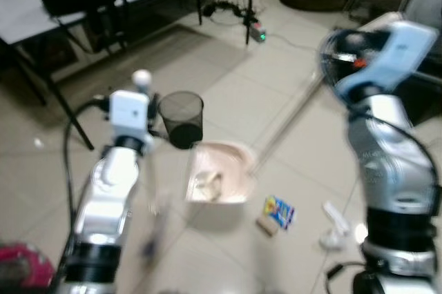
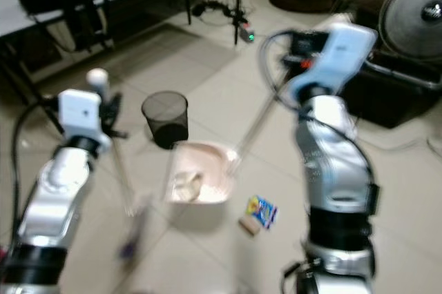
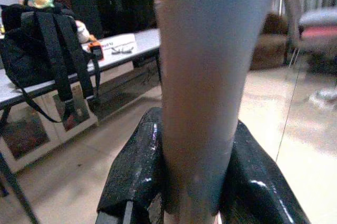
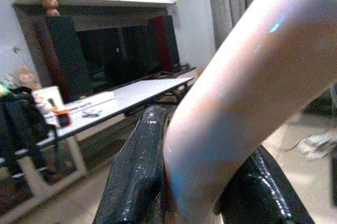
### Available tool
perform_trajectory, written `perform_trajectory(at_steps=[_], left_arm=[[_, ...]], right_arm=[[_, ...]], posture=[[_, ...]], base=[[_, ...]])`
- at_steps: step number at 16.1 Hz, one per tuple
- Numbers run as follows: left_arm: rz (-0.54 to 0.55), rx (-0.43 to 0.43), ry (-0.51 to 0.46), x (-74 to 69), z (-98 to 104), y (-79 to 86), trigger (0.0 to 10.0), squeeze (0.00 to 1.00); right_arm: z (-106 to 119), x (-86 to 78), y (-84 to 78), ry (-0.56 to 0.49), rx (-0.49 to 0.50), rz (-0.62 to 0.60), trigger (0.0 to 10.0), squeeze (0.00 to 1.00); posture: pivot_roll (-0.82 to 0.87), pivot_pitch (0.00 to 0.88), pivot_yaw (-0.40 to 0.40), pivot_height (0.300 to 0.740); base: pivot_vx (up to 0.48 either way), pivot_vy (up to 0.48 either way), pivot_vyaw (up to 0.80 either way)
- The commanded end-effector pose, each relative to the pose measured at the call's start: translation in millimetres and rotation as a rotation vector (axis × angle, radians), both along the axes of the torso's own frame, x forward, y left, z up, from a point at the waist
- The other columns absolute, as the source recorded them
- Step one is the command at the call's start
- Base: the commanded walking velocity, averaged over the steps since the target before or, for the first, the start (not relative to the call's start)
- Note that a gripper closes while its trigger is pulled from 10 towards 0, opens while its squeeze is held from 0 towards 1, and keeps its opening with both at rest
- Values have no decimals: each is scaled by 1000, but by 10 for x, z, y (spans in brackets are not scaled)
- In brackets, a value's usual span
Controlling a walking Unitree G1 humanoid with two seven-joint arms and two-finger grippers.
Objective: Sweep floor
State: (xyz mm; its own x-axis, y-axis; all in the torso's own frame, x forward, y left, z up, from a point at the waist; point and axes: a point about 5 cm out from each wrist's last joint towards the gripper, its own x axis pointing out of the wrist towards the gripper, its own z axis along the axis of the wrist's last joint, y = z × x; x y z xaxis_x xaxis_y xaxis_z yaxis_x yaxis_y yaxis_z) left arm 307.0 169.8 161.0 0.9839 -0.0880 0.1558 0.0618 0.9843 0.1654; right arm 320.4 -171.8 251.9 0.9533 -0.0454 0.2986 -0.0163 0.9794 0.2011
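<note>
Dustpan (image 1: 219,178) smooth pink plastic; bin (image 1: 181,119) black mesh; floor (image 1: 228,94) glossy tile; left claw fingers (image 3: 137,171) glossy black.

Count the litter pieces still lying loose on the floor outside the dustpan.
3: a blue-yellow wrapper beside a small tan block right of the pink dustpan, and a white scrap farther right; blur may hide more.

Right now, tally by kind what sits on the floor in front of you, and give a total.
Black mesh bin: 1
Colourful wrapper: 1
Small brown block beside the wrapper: 1
White crumpled litter: 1
Total: 4
</note>
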Motion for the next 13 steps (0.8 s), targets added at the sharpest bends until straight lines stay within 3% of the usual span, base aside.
perform_trajectory(at_steps=[1, 5, 9, 13], left_arm=[[35, 28, -61, -8, 149, 92, 10000, 0], [8, 52, -73, 18, 210, 58, 10000, 0], [-26, 68, -56, 33, 172, 3, 10000, 0], [-10, 82, -57, 39, 181, 84, 10000, 0]], right_arm=[[127, 20, 145, -45, 14, 63, 10000, 0], [144, 17, 110, -72, 62, 24, 10000, 0], [123, -22, -58, -78, 128, -31, 10000, 0], [121, -24, -132, -86, 219, -58, 10000, 0]], posture=[[18, 8, -75, 740], [4, 11, -19, 740], [-22, 24, 19, 740], [-18, 36, 25, 740]], base=[[382, 0, 587], [387, 0, 648], [392, 0, 0], [394, 0, 0]])
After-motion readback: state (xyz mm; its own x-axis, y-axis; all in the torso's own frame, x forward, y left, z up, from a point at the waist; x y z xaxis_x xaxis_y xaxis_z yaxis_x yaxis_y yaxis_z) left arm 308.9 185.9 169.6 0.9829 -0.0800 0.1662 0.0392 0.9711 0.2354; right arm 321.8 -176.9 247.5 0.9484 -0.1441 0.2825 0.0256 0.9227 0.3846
